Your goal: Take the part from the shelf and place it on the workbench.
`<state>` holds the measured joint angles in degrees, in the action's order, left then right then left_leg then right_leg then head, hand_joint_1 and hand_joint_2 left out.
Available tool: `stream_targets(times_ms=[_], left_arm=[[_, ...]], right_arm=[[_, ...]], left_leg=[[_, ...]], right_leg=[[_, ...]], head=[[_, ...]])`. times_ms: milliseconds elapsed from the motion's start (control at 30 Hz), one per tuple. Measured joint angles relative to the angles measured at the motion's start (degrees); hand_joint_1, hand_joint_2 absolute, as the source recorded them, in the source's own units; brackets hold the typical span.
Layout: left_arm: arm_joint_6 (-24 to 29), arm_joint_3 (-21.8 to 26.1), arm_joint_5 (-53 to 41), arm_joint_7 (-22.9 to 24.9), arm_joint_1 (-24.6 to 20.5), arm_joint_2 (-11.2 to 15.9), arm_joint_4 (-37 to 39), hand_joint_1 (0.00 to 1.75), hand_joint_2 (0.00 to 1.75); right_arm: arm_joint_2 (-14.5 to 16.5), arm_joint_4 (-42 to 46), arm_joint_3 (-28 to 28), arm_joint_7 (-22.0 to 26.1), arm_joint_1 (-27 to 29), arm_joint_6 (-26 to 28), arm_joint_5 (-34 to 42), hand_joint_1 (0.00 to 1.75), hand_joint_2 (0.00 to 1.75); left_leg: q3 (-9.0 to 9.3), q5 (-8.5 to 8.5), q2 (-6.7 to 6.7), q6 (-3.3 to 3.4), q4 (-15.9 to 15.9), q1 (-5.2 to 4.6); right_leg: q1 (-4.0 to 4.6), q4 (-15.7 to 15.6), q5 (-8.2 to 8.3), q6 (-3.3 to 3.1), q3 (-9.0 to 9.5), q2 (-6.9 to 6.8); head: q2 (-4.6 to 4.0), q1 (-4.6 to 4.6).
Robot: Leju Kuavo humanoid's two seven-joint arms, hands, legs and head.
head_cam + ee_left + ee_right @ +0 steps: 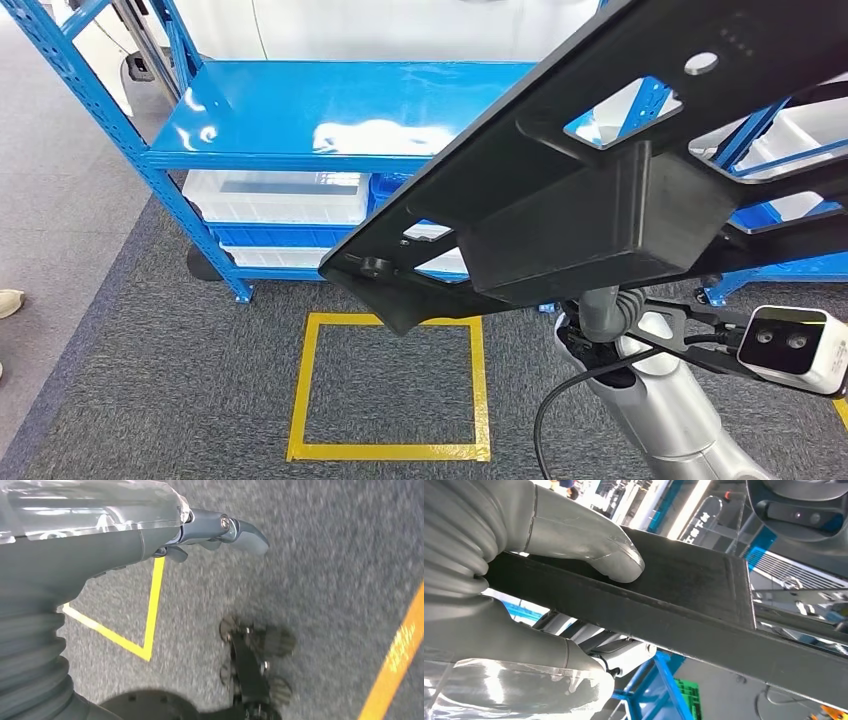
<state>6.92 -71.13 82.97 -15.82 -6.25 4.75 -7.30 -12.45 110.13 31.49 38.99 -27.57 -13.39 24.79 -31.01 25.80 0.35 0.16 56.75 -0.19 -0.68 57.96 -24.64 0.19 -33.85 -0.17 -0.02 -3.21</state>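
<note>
- Large black part [600, 190], flat with cut-out windows and a boxy block on its underside, raised in the air in front of the blue shelf [330, 110], tilted, one end low over the yellow tape square [390, 385] and the other end high at the far right of the shelf.
- Part apart from the shelf boards, covering much of the right half of the shelf in the head view.
- Right robot hand [524, 595] clamped on the part [684, 605]: thick grey thumb [589, 540] pressed on one face of a black bar, other fingers wrapped under the opposite face.
- Right silver arm [670, 400] rising below the part, near the right corner of the yellow tape square, with a white wrist camera [795, 345] beside it.
- Left robot hand [220, 535] hanging over the grey carpet [325, 555], holding nothing; fingers mostly hidden behind its own cover, so cannot tell if apart or together.
- Top board of the shelf bare and glossy; white bins [275, 195] on the lower level of the shelf.
- Yellow tape square on the carpet just in front of the shelf foot.
- Orange floor line [400, 655] on the carpet, well apart from the yellow corner [145, 645] in the left wrist view.
- Tip of a shoe [10, 300] at the edge of the carpet, far left of the shelf.
</note>
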Motion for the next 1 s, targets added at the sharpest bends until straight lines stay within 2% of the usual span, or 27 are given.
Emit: stream_targets(times_ms=[67,100,167,200,233,267,300,333,400,467,533,567,633,700,733,767,800,833,900,933,967,1000], left_arm=[[0.0,0.0,0.0,0.0,-0.1,0.1,0.0,0.00,1.75],[0.0,0.0,0.0,0.0,-0.1,0.1,0.0,0.00,1.75],[0.0,0.0,0.0,0.0,-0.1,0.1,0.0,0.00,1.75],[0.0,0.0,0.0,0.0,-0.1,0.0,0.0,0.00,1.75],[0.0,0.0,0.0,0.0,0.0,0.0,0.0,0.00,1.75],[0.0,0.0,0.0,0.0,0.0,0.0,0.0,0.00,1.75],[-0.1,0.0,0.0,0.0,0.0,0.0,0.0,0.00,1.75],[-0.1,0.0,0.0,0.0,0.0,0.0,0.0,0.00,1.75],[-0.1,0.0,0.0,0.0,-0.1,0.0,0.0,0.00,1.75],[-0.1,0.0,0.0,0.0,-0.1,-0.1,0.0,0.00,1.75],[-0.1,0.0,0.0,0.0,-0.1,-0.1,0.0,0.00,1.75],[-0.1,0.0,0.0,0.0,-0.1,-0.1,0.0,0.00,1.75],[0.0,0.0,0.0,0.0,-0.1,-0.2,0.0,0.00,1.75],[0.0,0.1,0.0,-0.1,0.1,-0.2,0.0,0.00,1.75],[0.0,0.1,0.0,-0.1,0.2,-0.2,0.0,0.00,1.75],[0.0,0.1,0.0,-0.1,0.2,-0.2,0.0,0.00,1.75],[-0.1,0.1,0.0,-0.1,0.3,-0.2,0.0,0.00,1.75],[-0.1,0.1,0.0,-0.2,0.3,-0.2,0.0,0.00,1.75],[-0.3,0.1,0.0,-0.2,0.2,-0.2,0.0,0.00,1.75],[-0.3,0.1,0.0,-0.3,0.1,-0.2,0.0,0.00,1.75],[-0.3,0.1,0.0,-0.3,0.1,-0.2,0.0,0.00,1.75],[-0.3,0.1,0.0,-0.3,0.1,-0.2,0.0,0.00,1.75]], right_arm=[[-0.3,-0.1,0.0,0.0,-0.3,0.1,0.0,1.75,1.75],[-0.4,-0.2,0.0,0.0,-0.4,0.1,0.0,1.75,1.75],[-0.6,-0.3,0.0,0.0,-0.5,0.1,0.0,1.75,1.75],[-0.7,-0.4,0.0,0.0,-0.5,0.1,0.0,1.75,1.75],[-0.8,-0.6,0.0,0.0,-0.5,0.1,0.0,1.75,1.75],[-0.9,-0.6,0.0,0.0,-0.4,0.1,0.0,1.75,1.75],[-1.0,-0.7,0.0,0.0,-0.5,0.1,0.0,1.75,1.75],[-1.0,-0.7,0.0,0.0,-0.5,0.1,0.0,1.75,1.75],[-1.0,-0.8,0.0,0.0,-0.7,0.1,0.0,1.75,1.75],[-1.1,-0.8,0.0,0.0,-0.7,0.1,0.1,1.75,1.75],[-1.2,-0.8,0.0,0.0,-0.7,0.1,0.1,1.75,1.75],[-1.2,-0.9,0.0,0.0,-0.6,0.0,0.0,1.75,1.75],[-1.3,-0.9,0.0,0.0,-0.5,-0.6,-0.6,1.75,1.75],[-1.3,-0.9,0.0,0.0,-0.1,-1.6,-1.9,1.75,1.75],[-1.2,-0.9,0.0,0.0,0.0,-2.1,-2.6,1.75,1.75],[-1.2,-0.9,0.0,0.0,0.1,-2.5,-3.2,1.75,1.75],[-1.2,-0.9,0.0,0.0,0.1,-2.8,-3.6,1.75,1.75],[-1.2,-0.9,0.0,0.0,0.1,-2.9,-4.0,1.75,1.75],[-1.3,-0.6,-0.2,0.0,0.2,-3.3,-4.9,1.75,1.75],[-1.2,-0.2,-0.3,0.0,0.3,-3.7,-5.7,1.75,1.75],[-1.2,0.2,-0.5,0.0,0.5,-4.1,-6.8,1.75,1.75],[-1.2,0.8,-0.6,0.0,0.8,-4.4,-8.0,1.75,1.75]], left_leg=[[0.05,-0.69,0.15,0.65,-1.0,0.28],[0.02,-1.07,0.22,0.95,-1.4,0.41],[-0.39,-1.39,0.30,1.30,-1.4,0.28],[-0.62,-1.44,0.30,1.35,-1.3,0.20],[-0.81,-1.46,0.30,1.38,-1.1,0.16],[-0.96,-1.44,0.27,1.34,-0.9,0.14],[-1.05,-1.37,0.25,1.27,-0.6,0.13],[-1.13,-1.24,0.22,1.14,-0.3,0.13],[-1.46,-0.99,0.20,0.73,0.4,-0.06],[-1.79,-0.98,0.23,0.24,0.6,-0.16],[-1.94,-0.81,0.21,-0.31,0.8,-0.22],[-2.32,-0.11,0.15,-0.61,1.6,-0.20],[-4.69,2.99,0.01,-1.20,6.9,0.08],[-8.34,6.26,0.00,-1.74,14.7,0.46],[-9.43,6.65,0.02,-1.93,16.8,0.65],[-9.48,5.94,0.06,-2.06,16.8,0.81],[-8.29,4.20,0.22,-2.10,14.3,0.95],[-6.21,1.99,0.76,-2.06,10.2,1.02],[-2.58,-0.62,2.50,-1.55,2.8,0.71],[-1.85,-0.99,2.98,-1.19,1.0,0.52],[-1.84,-0.85,2.91,-0.79,0.6,0.31],[-2.01,-1.03,2.22,-0.37,0.6,0.30]], right_leg=[[0.06,1.3,-1.01,0.55,-0.71,0.07],[0.07,3.5,-2.51,0.74,-1.76,0.11],[-0.05,10.9,-6.37,0.99,-5.13,0.15],[-0.08,14.2,-7.59,1.08,-6.65,0.15],[-0.08,15.8,-7.75,1.14,-7.34,0.15],[-0.08,15.1,-6.78,1.13,-6.87,0.14],[-0.08,12.2,-4.94,1.05,-5.27,0.13],[-0.05,7.9,-3.09,0.84,-3.09,0.10],[0.19,1.7,-1.05,0.32,0.04,0.06],[0.47,0.5,-0.95,-0.21,0.39,0.12],[0.21,0.1,-0.64,-0.80,0.30,0.15],[0.01,-0.1,-0.46,-1.11,0.35,0.04],[-0.25,-0.4,-0.20,-1.55,0.41,-0.31],[-0.25,-0.4,-0.15,-1.68,0.27,-0.74],[-0.24,-0.4,-0.16,-1.67,0.24,-1.00],[-0.25,-0.4,-0.19,-1.62,0.26,-1.30],[-0.27,-0.3,-0.25,-1.52,0.35,-1.62],[-0.28,-0.3,-0.36,-1.36,0.51,-1.96],[-0.04,-0.2,-0.56,-0.84,0.75,-2.62],[0.12,-0.2,-0.60,-0.53,0.78,-2.99],[0.26,-0.2,-0.60,-0.22,0.78,-3.39],[0.31,-0.2,-0.59,0.12,0.80,-3.86]], head=[[0.00,0.00],[0.00,0.00],[0.00,0.00],[0.00,0.00],[0.00,0.00],[0.00,0.00],[0.00,0.00],[0.00,0.00],[0.00,0.00],[0.00,0.00],[0.00,0.00],[0.00,0.00],[0.00,0.00],[0.00,0.00],[0.00,0.00],[0.00,0.00],[0.00,0.00],[0.00,0.00],[0.00,0.00],[0.00,0.00],[0.00,0.00],[0.00,0.00]])
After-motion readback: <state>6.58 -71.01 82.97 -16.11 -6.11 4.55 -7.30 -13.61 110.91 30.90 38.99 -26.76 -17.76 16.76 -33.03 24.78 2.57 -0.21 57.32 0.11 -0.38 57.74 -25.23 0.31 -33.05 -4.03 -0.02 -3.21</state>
